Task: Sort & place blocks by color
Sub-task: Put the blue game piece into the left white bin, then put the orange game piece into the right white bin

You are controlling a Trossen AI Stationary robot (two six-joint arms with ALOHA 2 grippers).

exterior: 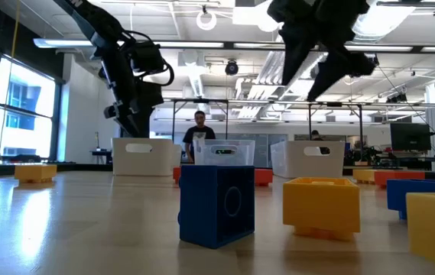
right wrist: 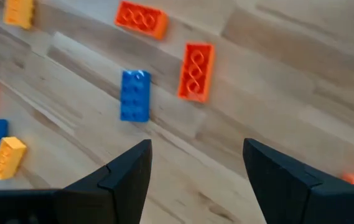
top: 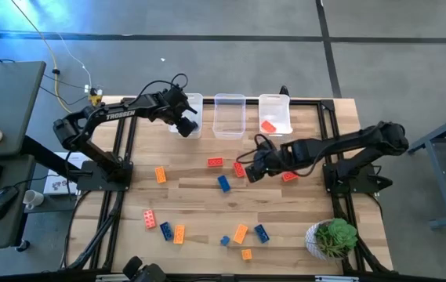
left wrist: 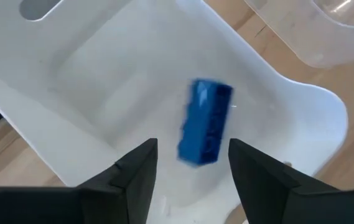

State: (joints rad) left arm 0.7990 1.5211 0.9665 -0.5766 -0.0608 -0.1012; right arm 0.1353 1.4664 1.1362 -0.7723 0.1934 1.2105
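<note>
while the left gripper [top: 189,125] hangs over the left bin [top: 194,103], fingers apart, a blue block [left wrist: 204,122] sits loose between them inside the bin. right gripper [top: 248,169] hovers spread over the table [top: 199,202], gripping nothing, near a red block [right wrist: 196,71] and a blue one [right wrist: 135,94].

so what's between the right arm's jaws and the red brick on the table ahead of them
Nothing but bare wood. In the right wrist view the right gripper hovers open, and the stretch of table up to the red brick is bare; a blue brick lies beside it.
</note>
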